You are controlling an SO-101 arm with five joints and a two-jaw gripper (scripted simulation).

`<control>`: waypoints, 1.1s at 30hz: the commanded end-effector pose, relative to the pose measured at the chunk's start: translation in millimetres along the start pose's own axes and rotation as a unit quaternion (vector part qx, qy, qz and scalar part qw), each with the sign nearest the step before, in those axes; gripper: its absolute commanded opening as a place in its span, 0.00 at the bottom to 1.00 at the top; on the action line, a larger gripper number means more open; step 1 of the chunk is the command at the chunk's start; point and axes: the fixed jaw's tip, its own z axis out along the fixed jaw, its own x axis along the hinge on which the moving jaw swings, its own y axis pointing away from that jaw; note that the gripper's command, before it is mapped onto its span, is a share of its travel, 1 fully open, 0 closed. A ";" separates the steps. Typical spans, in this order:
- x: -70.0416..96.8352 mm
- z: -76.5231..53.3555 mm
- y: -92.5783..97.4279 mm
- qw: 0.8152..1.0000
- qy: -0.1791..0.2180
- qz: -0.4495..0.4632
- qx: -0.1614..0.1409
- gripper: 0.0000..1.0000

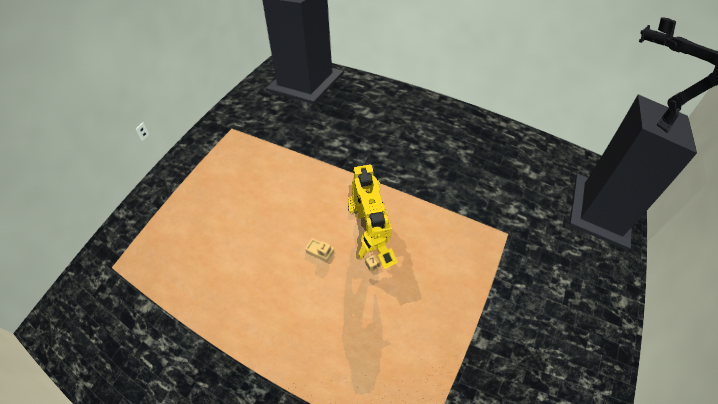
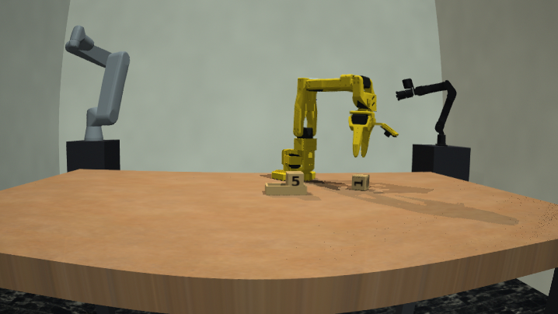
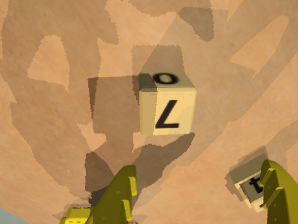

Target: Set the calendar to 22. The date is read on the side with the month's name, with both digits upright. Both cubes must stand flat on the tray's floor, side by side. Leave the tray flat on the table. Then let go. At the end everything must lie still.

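The wooden tray point(image 1: 315, 249) lies flat on the table with one cube point(image 2: 294, 179) standing in its right half, showing a 5 to the exterior view. The second cube point(image 2: 360, 182) lies on the bare table to the right of the tray, apart from it. In the wrist view this cube point(image 3: 168, 104) shows a 7 on its large face and a 0 on the far face. My gripper point(image 2: 358, 152) hangs well above this loose cube, pointing down. Its fingers are open and hold nothing.
A grey arm on a black pedestal point(image 2: 92, 154) stands beyond the table's back left. A black camera arm on a pedestal point(image 2: 441, 158) stands at the back right. My yellow base point(image 2: 298, 162) is just behind the tray.
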 end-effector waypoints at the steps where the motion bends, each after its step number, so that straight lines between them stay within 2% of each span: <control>1: -6.0 -16.0 -3.1 0.999 -0.044 -0.001 0.012 0.36; 5: -7.5 -27.0 -3.5 0.997 -0.075 0.000 0.021 0.36; 11: -8.0 -56.5 -3.7 0.987 -0.155 0.000 0.044 0.35; 13: -8.0 -56.5 -3.7 0.987 -0.155 0.000 0.044 0.35; 17: -5.5 -77.2 -3.0 0.976 -0.211 0.000 0.060 0.35; 21: -2.2 -92.1 -2.1 0.965 -0.252 0.000 0.071 0.35; 25: -0.3 -98.7 -1.5 0.960 -0.270 0.000 0.077 0.35; 33: -0.1 -99.4 -1.5 0.959 -0.272 -0.001 0.077 0.35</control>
